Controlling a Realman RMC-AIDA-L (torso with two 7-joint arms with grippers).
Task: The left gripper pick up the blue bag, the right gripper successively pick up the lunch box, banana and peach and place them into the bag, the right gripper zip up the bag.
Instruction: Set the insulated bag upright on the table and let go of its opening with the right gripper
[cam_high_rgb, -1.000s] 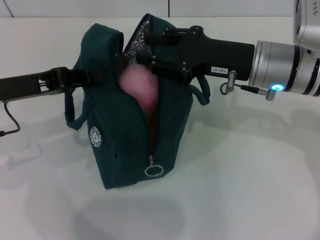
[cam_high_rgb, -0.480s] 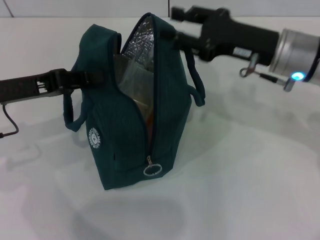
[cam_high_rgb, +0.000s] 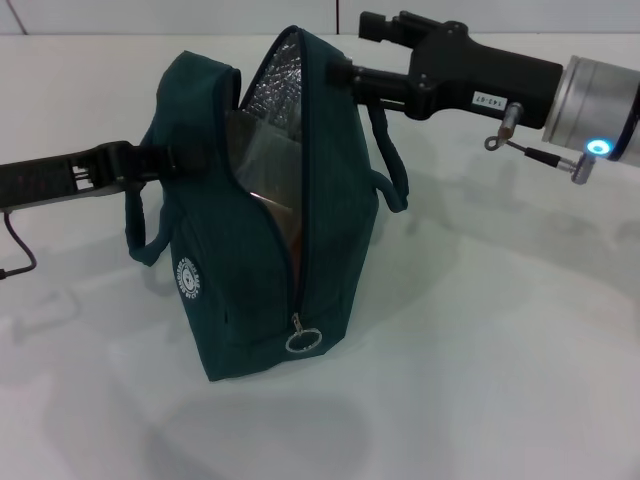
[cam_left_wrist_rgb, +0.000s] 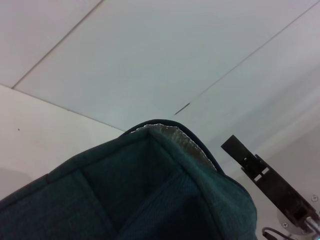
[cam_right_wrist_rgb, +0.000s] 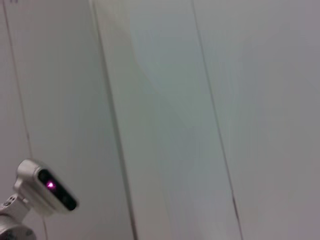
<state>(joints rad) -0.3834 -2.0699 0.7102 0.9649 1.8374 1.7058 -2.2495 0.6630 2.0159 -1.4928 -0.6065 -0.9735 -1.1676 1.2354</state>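
Observation:
The blue bag (cam_high_rgb: 250, 290) stands upright on the white table with its top gaping and silver lining showing. My left gripper (cam_high_rgb: 178, 157) is shut on the bag's left upper edge, next to a handle. Inside the opening I see the clear lunch box (cam_high_rgb: 265, 170) and below it an orange strip of the banana (cam_high_rgb: 288, 228). The peach is hidden. My right gripper (cam_high_rgb: 356, 48) hovers open and empty just past the bag's upper right rim. The left wrist view shows the bag's fabric (cam_left_wrist_rgb: 150, 195) up close, with the right gripper (cam_left_wrist_rgb: 260, 170) beyond it.
The metal ring zipper pull (cam_high_rgb: 303, 340) hangs low on the bag's front seam. A black cable (cam_high_rgb: 18, 250) hangs from my left arm at the far left. The right wrist view shows only pale wall panels and a small white camera unit (cam_right_wrist_rgb: 45, 187).
One second ago my right gripper had just let go of the peach at the bag's mouth. It has since opened wider and pulled back up and to the right, and the peach no longer shows.

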